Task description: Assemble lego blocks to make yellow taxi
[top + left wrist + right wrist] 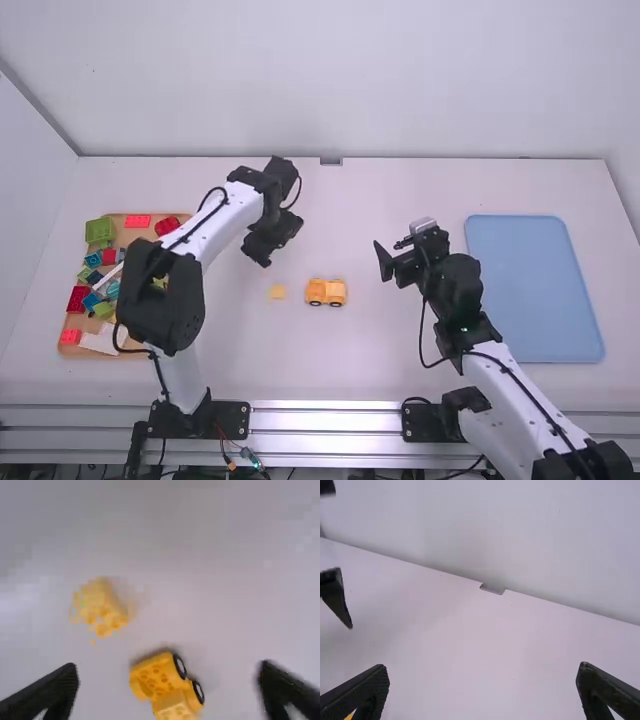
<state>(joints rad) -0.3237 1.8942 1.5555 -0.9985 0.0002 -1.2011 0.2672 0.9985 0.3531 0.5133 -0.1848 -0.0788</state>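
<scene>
My left claw [280, 246]: wide open, empty. My right claw [391, 252]: wide open, empty, right of the car [326, 292]. Yellow block [277, 292]: on surface [345, 360], just left of car.

White smooth links [208, 230], bulky black joints [165, 300], thin black cables [422, 325].

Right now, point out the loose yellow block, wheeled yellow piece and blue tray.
Loose yellow block [277, 292]: high view, its top.
Wheeled yellow piece [164, 680]: left wrist view, studded top.
Blue tray [535, 290]: high view, bare floor.
</scene>
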